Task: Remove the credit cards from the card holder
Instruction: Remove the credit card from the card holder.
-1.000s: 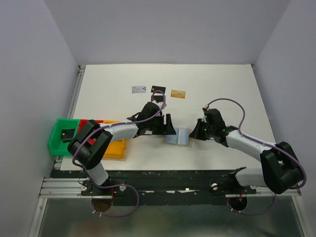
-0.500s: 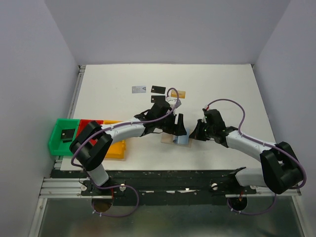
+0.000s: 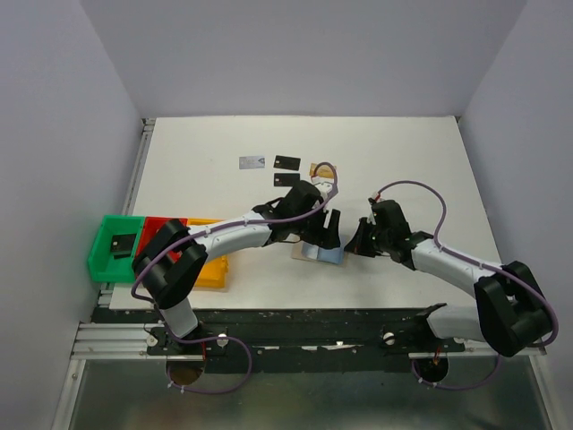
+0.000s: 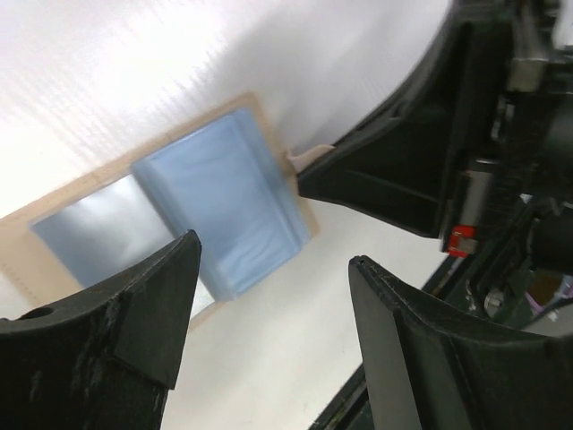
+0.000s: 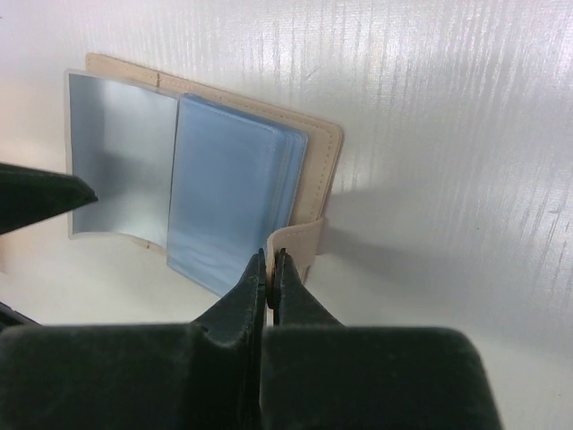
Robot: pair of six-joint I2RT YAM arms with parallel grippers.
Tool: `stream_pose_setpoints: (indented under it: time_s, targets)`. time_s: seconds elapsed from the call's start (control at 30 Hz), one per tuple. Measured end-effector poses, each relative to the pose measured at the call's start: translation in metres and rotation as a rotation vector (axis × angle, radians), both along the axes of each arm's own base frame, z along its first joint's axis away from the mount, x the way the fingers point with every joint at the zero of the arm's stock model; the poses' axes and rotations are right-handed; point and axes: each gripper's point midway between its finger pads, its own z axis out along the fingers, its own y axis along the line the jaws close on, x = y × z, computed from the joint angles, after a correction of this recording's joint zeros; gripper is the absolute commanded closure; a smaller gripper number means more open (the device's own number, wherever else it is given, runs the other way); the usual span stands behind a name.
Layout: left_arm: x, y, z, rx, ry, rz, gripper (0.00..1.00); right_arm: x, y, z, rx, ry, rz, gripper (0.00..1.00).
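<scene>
As the top external view shows, the card holder (image 3: 315, 253) lies open on the worktop (image 3: 403, 152) between both arms. Several credit cards (image 3: 286, 162) lie well apart from it, toward the far edge. The left tool (image 3: 329, 229) hangs directly over the holder, and the right tool (image 3: 354, 242) is at its right edge.

Left wrist view: the left tool (image 4: 273, 255) is released. The holder's long axis runs roughly from one jaw to the other.

Right wrist view: the right tool (image 5: 269, 262) is clenched on the holder's tan tab (image 5: 300, 240).

Judgement: the left arm is better placed to extract. No card is discernible in the blue sleeves (image 5: 228, 193).
</scene>
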Motion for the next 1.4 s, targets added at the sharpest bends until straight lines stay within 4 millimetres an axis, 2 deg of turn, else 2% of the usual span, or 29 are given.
stream_pose_setpoints:
  time_s: [0.3, 0.47, 0.8, 0.93, 1.4]
  targets:
    - [0.007, 0.024, -0.022, 0.117, -0.008, 0.090, 0.19, -0.004, -0.001, 0.006, 0.014, -0.029, 0.014, 1.00]
    - [0.009, 0.029, -0.028, 0.148, -0.007, 0.109, 0.18, -0.007, 0.002, 0.018, 0.047, -0.068, 0.036, 1.00]
    - [0.008, 0.031, -0.042, 0.182, 0.014, 0.106, 0.15, -0.007, 0.011, 0.044, 0.114, -0.149, 0.081, 1.00]
    - [0.009, 0.030, -0.041, 0.182, 0.014, 0.105, 0.14, -0.007, 0.012, 0.053, 0.129, -0.178, 0.093, 1.00]
    - [0.010, 0.024, -0.038, 0.168, 0.015, 0.092, 0.12, -0.009, 0.015, 0.061, 0.149, -0.200, 0.115, 1.00]
